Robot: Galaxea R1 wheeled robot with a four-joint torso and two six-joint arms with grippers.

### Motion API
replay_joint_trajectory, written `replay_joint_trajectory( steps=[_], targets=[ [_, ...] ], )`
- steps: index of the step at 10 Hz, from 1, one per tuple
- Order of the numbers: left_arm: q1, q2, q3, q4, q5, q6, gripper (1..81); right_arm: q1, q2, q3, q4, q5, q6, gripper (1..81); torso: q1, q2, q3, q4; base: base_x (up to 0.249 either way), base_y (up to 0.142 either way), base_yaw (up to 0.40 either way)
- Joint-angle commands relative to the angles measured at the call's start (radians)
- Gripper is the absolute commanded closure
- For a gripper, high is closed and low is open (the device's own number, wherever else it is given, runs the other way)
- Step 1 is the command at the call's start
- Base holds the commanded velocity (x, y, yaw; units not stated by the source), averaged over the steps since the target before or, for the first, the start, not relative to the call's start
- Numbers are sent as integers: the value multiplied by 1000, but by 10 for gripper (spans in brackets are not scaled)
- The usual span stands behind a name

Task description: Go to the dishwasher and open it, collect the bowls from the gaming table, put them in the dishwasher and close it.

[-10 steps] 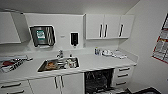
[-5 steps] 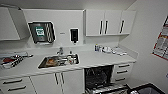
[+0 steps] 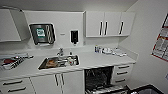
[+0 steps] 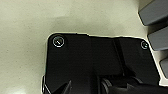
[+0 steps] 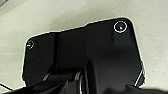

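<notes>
The dishwasher (image 3: 98,78) stands open under the white counter (image 3: 105,60), just right of the sink. Its dark inside with wire racks shows, and its door (image 3: 107,89) is folded down at the lower edge of the head view. The bowls and the gaming table are out of view. Both wrist views look down past the robot's dark plate (image 4: 100,62) (image 5: 82,50) onto pale floor, and they do not let me read either gripper's state.
A steel sink (image 3: 59,62) holds dishes, and a dish rack (image 3: 10,62) sits at the far left. Drawers (image 3: 122,73) flank the dishwasher on the right. White wall cabinets (image 3: 110,23) hang above. A wall with a poster (image 3: 161,41) closes the right side.
The head view has hardly shifted. Nothing in the kitchen has moved, and the dishwasher stays open.
</notes>
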Motion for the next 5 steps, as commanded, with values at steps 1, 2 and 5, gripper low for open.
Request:
replay_joint_trajectory(
  steps=[1, 2, 5],
  targets=[
    [-46, -6, 0, 6, 38, 3, 10, 52, 0, -2, -10, -46, -4, 10, 0, 0, 68, 0, 0, 0, 0],
    [-46, -4, 0, 6, 38, 3, 10, 52, -2, -2, -10, -46, -4, 10, 0, 0, 23, 0, 0, 0, 0],
    [-45, -4, 0, 7, 38, 4, 10, 52, -2, -2, -10, -46, -4, 10, -38, 100, 46, 0, 0, 0, 0]
  ],
)
